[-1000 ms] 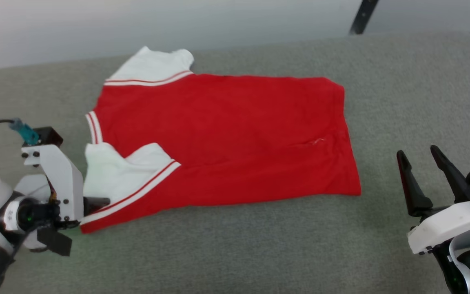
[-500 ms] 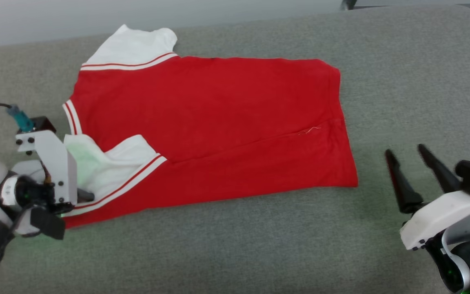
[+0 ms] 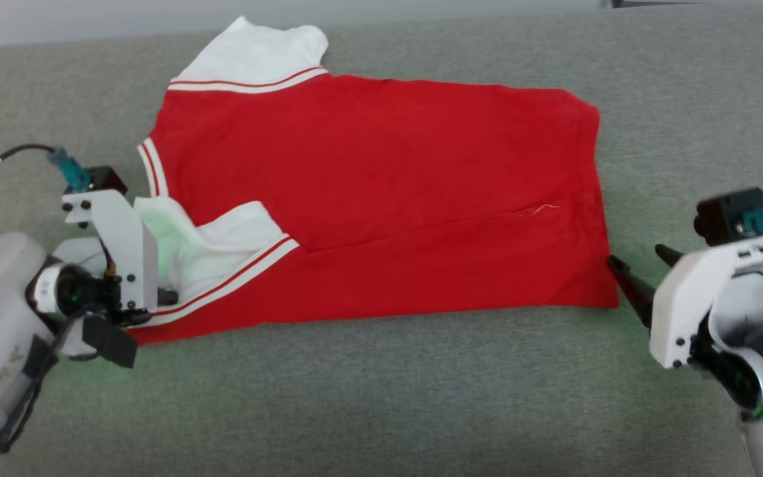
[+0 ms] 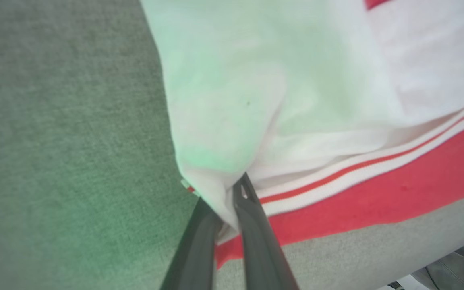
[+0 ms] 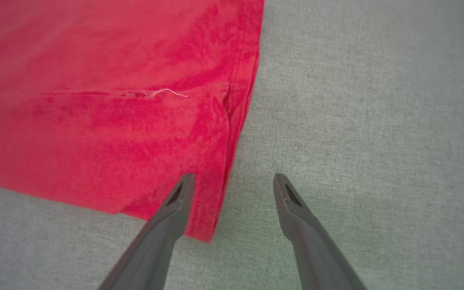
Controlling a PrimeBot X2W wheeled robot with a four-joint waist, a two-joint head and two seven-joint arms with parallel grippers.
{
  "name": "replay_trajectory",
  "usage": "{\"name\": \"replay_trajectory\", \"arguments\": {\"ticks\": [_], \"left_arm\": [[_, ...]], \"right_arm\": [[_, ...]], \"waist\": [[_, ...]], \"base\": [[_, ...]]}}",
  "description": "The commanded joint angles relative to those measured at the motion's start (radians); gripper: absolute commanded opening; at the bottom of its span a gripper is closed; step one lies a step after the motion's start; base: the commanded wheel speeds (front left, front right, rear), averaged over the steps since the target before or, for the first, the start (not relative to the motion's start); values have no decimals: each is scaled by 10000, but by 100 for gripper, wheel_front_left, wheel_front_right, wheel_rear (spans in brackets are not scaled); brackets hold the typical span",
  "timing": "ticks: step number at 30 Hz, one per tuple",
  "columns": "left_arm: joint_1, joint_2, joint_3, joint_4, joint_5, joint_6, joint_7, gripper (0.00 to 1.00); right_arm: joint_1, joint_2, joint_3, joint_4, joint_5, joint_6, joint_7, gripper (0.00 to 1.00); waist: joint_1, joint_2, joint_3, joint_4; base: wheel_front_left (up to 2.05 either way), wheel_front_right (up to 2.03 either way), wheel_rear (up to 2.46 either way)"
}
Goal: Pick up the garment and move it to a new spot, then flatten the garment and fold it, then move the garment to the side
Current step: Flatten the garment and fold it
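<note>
Red shirt pinched at one end.
Its sleeve may slip from the clamped left gripper; the right gripper, wide apart, could miss the hem.

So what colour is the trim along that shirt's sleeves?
The trim is white with a red stripe; the left wrist view shows it best.

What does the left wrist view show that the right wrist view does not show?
Left wrist view: the left pincer shut on the white sleeve of the garment, beside the striped trim. Right wrist view: the right pincer open at the red hem corner, and a loose white thread. Both: red cloth on the grey surface.
</note>
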Motion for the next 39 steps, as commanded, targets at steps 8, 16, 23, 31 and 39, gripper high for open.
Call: {"name": "replay_trajectory", "arguments": {"ticks": [8, 16, 23, 31, 39], "left_arm": [[245, -1220, -305, 380, 103, -259, -331, 0], [242, -1536, -257, 732, -22, -492, -390, 0], [280, -1535, -107, 1011, -166, -668, -346, 0], [177, -1295, -69, 1024, -221, -614, -66, 0], [318, -899, -162, 613, -141, -465, 146, 0]], "right_arm": [[-1239, 286, 304, 1958, -180, -14, 2313, 100], [-1633, 455, 228, 2784, -305, -14, 2635, 0], [-1691, 236, 204, 2545, -64, -14, 2876, 0], [-1435, -169, 13, 2013, 263, -14, 3429, 0], [-835, -607, -223, 1196, 421, -14, 4199, 0]], "waist": [[0, -1, 209, 453], [0, -1, 174, 714], [0, -1, -144, 809], [0, -1, -865, 933], [0, -1, -1541, 1099]], "base": [[0, 0, 0], [0, 0, 0], [0, 0, 0], [0, 0, 0], [0, 0, 0]]}}
